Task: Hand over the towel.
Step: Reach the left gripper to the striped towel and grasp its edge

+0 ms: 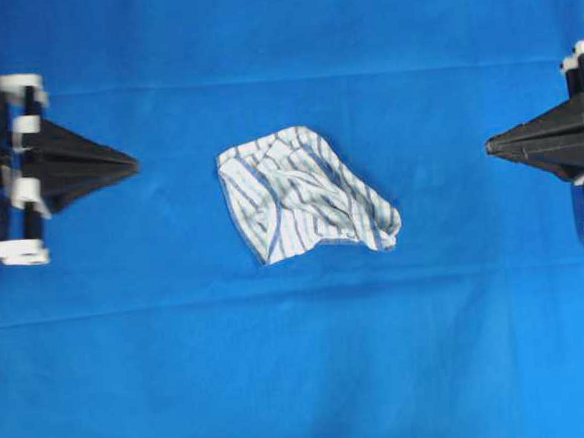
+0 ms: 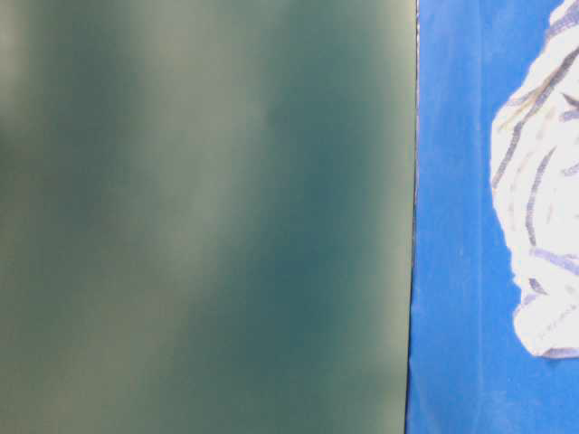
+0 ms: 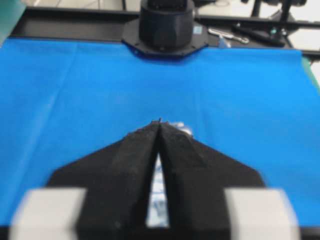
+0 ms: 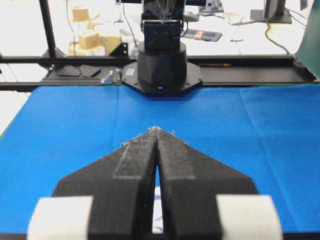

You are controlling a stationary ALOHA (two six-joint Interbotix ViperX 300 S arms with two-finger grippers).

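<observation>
Striped towel (image 1: 305,193) crumpled mid-counter, long axis diagonal. Slightly nearer left tool (image 1: 128,166) than right tool (image 1: 494,145). Both tools closed, empty.

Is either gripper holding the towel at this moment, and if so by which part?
Nothing is held. The towel lies crumpled on the blue sheet, apart from the left gripper and right gripper, both with jaws shut.

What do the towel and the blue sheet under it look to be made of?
The towel: soft woven cloth, matte, judging by its crumpled folds and thin stripes. The blue sheet: probably thin fabric, matte, with faint straight fold creases; exact fibre can't be told.
</observation>
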